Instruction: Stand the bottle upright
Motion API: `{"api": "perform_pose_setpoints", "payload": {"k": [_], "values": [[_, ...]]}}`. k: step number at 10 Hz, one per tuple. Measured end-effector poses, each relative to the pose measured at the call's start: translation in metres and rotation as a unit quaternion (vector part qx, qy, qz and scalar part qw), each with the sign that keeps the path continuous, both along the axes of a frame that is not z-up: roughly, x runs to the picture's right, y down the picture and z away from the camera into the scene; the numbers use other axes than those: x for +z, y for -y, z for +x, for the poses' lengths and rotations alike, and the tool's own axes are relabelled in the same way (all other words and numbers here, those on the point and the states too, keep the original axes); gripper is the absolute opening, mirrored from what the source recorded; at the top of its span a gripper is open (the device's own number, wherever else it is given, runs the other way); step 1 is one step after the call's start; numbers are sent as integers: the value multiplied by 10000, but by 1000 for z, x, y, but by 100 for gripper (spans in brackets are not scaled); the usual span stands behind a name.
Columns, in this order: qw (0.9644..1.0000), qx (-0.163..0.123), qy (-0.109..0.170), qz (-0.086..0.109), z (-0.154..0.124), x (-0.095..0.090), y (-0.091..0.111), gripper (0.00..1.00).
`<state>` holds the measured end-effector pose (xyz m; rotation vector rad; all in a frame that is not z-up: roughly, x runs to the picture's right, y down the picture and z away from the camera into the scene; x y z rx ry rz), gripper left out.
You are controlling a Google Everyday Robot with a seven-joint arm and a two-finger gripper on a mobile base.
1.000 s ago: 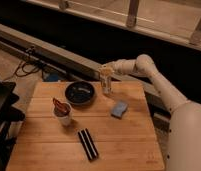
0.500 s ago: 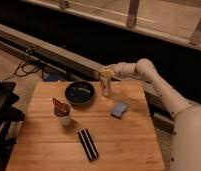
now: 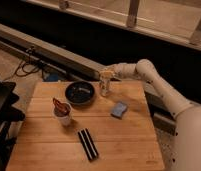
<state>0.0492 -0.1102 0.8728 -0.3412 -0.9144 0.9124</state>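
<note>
I'm seeing the hand (image 3: 108,74) open around the upright bottle (image 3: 104,86) at the worktop's (image 3: 119,142) far edge, bowl (image 3: 79,93) just left, sponge (image 3: 118,109) nearer.

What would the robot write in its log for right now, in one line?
bottle: upright by bowl | end effector: at bottle top | sponge, cup: untouched

We see a wooden plank desk (image 3: 119,145) in dim warm light w/ the gripper (image 3: 107,75) over its far edge. Behind it a dark low wall and a grey ledge (image 3: 59,52) run diagonally, w/ pale railing posts (image 3: 133,12) up top. Black cables (image 3: 29,67) lie on the greyish floor (image 3: 6,70) at left.
</note>
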Motion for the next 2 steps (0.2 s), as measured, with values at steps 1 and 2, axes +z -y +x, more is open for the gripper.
{"api": "perform_pose_setpoints", "payload": {"k": [1,2], "values": [[10000,7,-3,13,3,-1,2,67],[10000,-25,12,35,1,-1,4,67]]}}
